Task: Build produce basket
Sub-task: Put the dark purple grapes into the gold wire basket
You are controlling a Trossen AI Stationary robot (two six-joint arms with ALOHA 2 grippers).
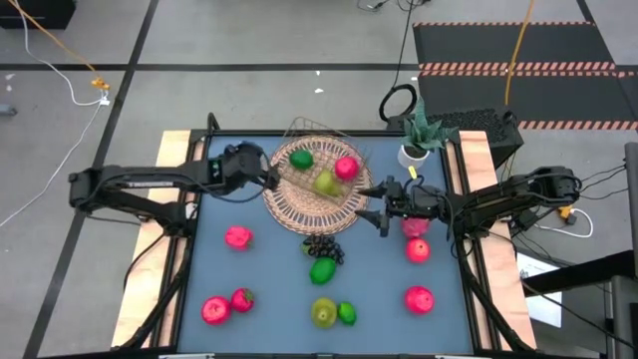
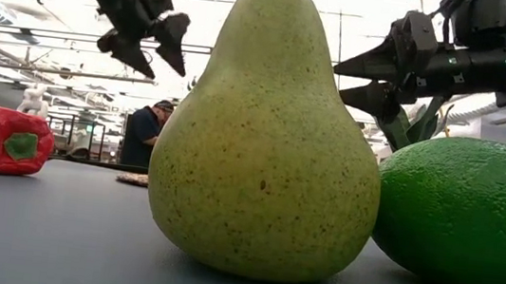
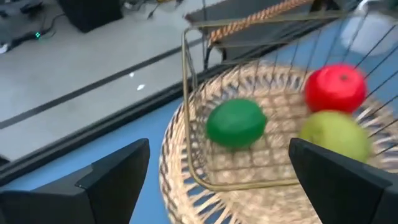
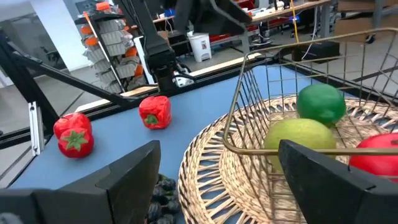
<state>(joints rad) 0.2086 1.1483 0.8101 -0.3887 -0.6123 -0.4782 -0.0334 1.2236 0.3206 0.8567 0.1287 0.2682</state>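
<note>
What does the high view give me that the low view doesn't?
Only the high view shows the basket holding three fruits, the grape bunch and the potted plant. Only the low view shows a person in the room behind. Both show the pear, the lime, and the open left pincer and right pincer.

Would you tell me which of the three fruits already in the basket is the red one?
It is the red fruit on the basket's right side, nearest the right claw; the other two inside are a green one and a yellow-green one.

blue table — basket, scattered produce, potted plant
</note>
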